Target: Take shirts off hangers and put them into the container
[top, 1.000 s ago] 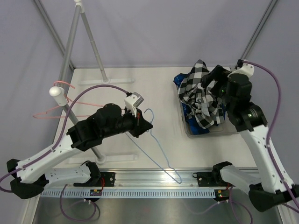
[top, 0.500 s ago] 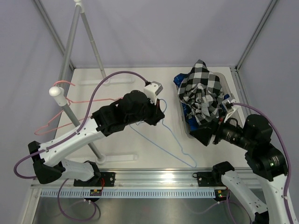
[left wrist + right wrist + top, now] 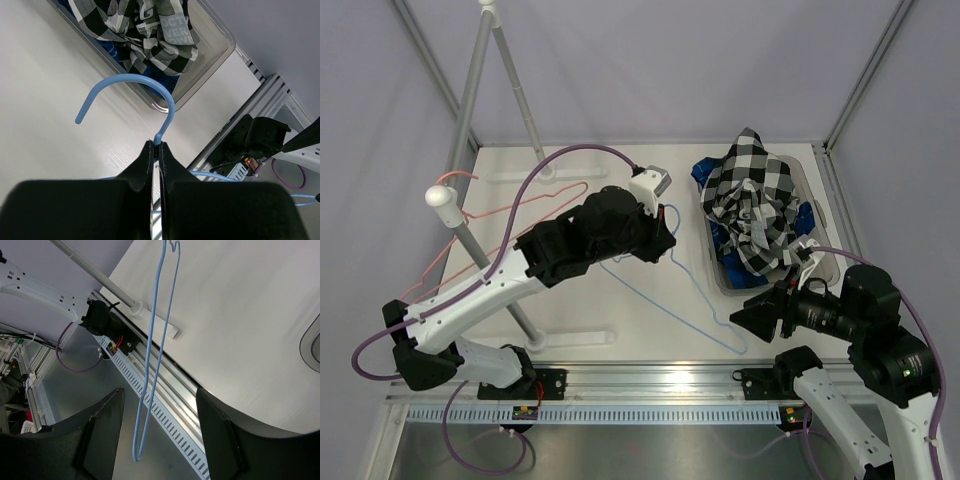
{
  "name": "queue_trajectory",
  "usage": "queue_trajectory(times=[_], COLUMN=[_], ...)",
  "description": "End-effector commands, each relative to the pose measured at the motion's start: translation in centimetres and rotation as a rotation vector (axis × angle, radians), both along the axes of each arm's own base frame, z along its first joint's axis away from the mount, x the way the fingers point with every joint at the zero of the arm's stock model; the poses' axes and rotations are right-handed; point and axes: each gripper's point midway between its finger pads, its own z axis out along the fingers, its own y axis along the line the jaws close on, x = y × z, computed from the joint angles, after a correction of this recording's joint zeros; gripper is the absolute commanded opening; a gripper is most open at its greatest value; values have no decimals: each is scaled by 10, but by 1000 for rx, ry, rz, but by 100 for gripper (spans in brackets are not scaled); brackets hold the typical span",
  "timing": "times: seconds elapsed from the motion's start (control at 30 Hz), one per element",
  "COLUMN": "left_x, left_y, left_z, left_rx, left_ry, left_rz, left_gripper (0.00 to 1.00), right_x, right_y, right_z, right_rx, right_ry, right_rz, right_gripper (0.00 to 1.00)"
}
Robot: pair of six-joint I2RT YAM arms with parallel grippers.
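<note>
Blue hanger in left claw

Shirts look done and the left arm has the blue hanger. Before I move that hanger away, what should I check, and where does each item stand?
1. Left gripper: jaws shut on the neck of the light blue hanger: ok.
2. Light blue hanger bare, no cloth on it: ok.
3. Right gripper empty, jaws apart: ok.
4. Right gripper clear of the hanger's lower end: no; that end hangs between the open jaws.
5. Checked shirt in the container: ok, though heaped above the rim.
6. Blue plaid shirt fully inside the container: cannot tell; it is mostly buried under the checked one.
</note>
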Motion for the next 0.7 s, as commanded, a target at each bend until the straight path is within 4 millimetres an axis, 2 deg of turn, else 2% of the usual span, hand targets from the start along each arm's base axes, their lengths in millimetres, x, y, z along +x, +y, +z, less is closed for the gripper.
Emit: queue_trajectory(times=[0.0, 0.17, 0.43, 0.67], left_x=[6, 10, 17, 17], left_y=[-7, -14, -34, -38], left_z=[24, 28, 38, 48], left_rx=[-50, -48, -52, -64], left_ry=[-38, -45, -52, -62], left_rz=[14, 7, -25, -41], left_gripper=[0, 0, 0, 0], right_x=[-8, -6, 11, 18], right_y=[2, 3, 5, 4], right_z=[-6, 0, -3, -4], right_rx=[0, -1, -27, -43], right_ry=[19, 30, 70, 74], right_rz=[40, 42, 17, -4], right_gripper=[66, 66, 65, 57])
